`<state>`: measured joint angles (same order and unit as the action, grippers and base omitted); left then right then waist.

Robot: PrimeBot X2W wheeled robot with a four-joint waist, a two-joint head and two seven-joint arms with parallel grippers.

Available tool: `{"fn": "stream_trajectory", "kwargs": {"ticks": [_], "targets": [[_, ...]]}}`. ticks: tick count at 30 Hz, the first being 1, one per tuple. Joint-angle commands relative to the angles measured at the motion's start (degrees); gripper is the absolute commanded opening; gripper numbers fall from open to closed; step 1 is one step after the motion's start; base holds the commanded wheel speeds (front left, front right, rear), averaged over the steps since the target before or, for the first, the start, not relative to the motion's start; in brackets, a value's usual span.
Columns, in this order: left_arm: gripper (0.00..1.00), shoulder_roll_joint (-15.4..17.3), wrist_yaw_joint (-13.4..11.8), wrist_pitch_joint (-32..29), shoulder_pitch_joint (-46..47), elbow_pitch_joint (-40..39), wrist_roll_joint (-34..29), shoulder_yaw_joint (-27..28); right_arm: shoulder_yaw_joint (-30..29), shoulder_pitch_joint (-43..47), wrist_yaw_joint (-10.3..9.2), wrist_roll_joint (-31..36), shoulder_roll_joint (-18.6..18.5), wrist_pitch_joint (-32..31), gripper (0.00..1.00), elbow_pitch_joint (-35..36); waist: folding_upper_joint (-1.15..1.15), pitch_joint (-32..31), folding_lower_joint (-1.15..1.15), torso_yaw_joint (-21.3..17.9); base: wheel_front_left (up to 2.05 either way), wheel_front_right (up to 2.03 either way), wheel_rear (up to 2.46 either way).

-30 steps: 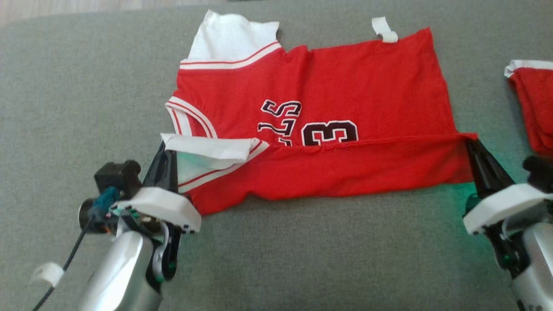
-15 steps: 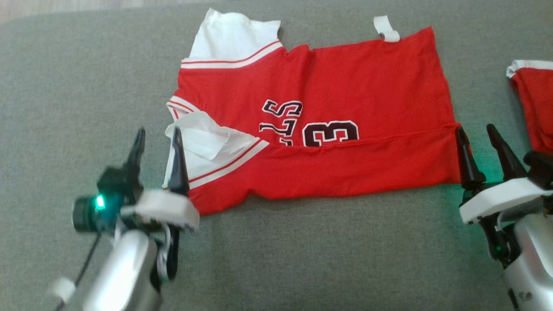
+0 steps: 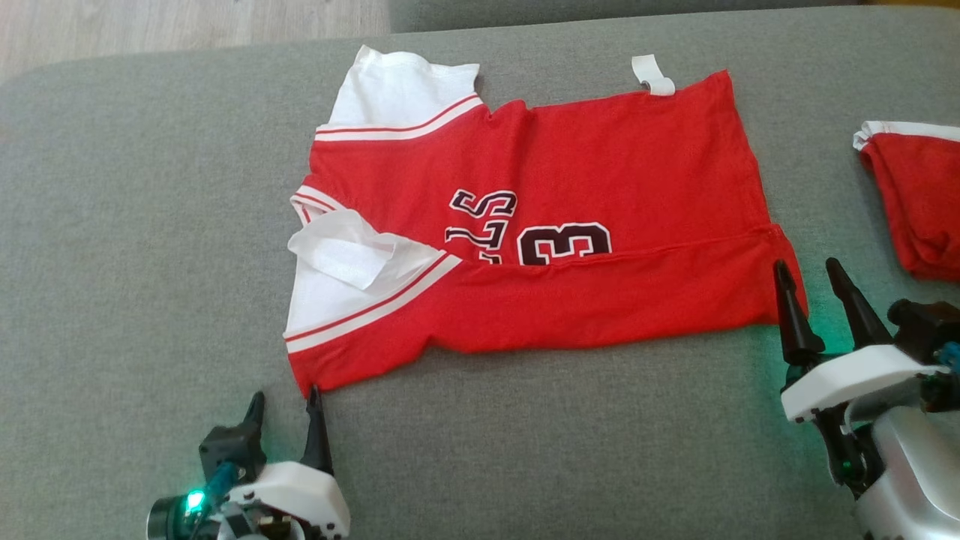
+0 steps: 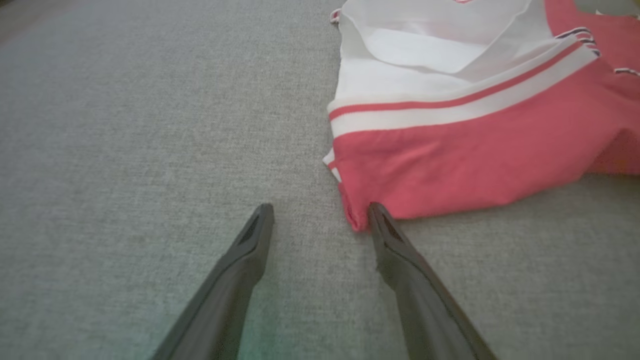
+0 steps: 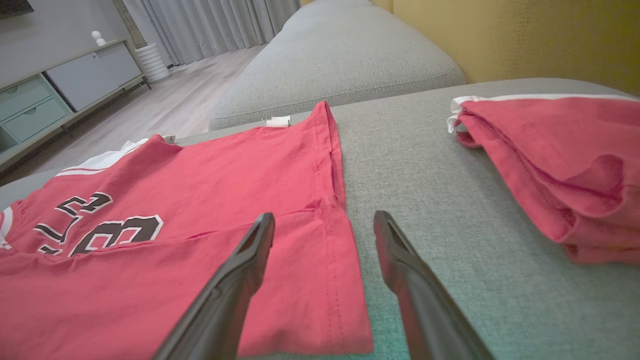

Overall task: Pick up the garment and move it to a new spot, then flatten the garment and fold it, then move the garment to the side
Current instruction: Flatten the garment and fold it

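The garment point(image 3: 570, 172) is a red jersey with white sleeves, white trim and black lettering. It lies flat on the grey cushion point(image 3: 150, 247), its near long edge folded up over the front point(image 5: 165, 280). My left gripper point(image 3: 283, 401) stands open just below the jersey's near left corner point(image 4: 357, 217), holding nothing. At the jersey's near right corner my right gripper point(image 3: 808, 271) is open too, its left finger over the hem point(image 5: 345, 280), its right finger over bare cushion.
A second red garment point(image 3: 919, 199) lies bunched at the cushion's right edge point(image 5: 555, 165). Wood floor point(image 3: 187, 30) shows beyond the far left; another cushion point(image 5: 340, 55) and a yellow backrest point(image 5: 525, 35) stand behind. Bare grey fabric lies left and in front of the jersey.
Both grippers have opened and let go of the folded edge, which now rests on the jersey. The left arm has drawn back toward me; the head view has shifted slightly.
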<state>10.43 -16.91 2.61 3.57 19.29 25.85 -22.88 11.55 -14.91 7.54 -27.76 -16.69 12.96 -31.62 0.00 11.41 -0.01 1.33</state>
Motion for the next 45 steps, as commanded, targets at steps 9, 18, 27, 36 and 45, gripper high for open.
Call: {"fn": "stream_trajectory", "kwargs": {"ticks": [9,18,27,36,45], "targets": [[0.0,0.0,4.7,-0.6,2.3,1.3,3.2,0.6,0.0,0.6,-0.05,-0.5,-0.8,0.7,1.0,0.5,0.0,-0.2,0.01,0.6,0.0,0.0,0.0],[0.0,0.8,6.4,1.6,3.5,0.6,2.8,0.1,-1.4,0.5,-0.05,-0.8,-1.0,-2.5,1.0,-3.3,0.0,-0.3,0.01,1.9,0.0,0.0,0.0],[0.0,2.9,6.7,3.2,3.1,-1.7,2.0,0.0,-3.0,1.3,-0.05,-0.1,-0.9,-3.5,1.0,-5.3,0.0,-1.1,0.01,2.9,0.0,0.0,0.0],[0.0,4.4,6.0,2.3,1.8,-3.7,2.1,0.0,-3.3,1.9,-0.05,0.2,-0.6,-6.3,1.0,-6.0,0.0,-1.4,0.01,3.1,0.0,0.0,0.0],[0.0,4.4,5.4,2.6,1.4,-4.4,2.2,-0.3,-2.8,2.8,-0.05,-0.4,-0.7,-8.9,0.0,-4.7,0.0,-2.0,0.01,3.6,0.0,0.0,0.0]]}}
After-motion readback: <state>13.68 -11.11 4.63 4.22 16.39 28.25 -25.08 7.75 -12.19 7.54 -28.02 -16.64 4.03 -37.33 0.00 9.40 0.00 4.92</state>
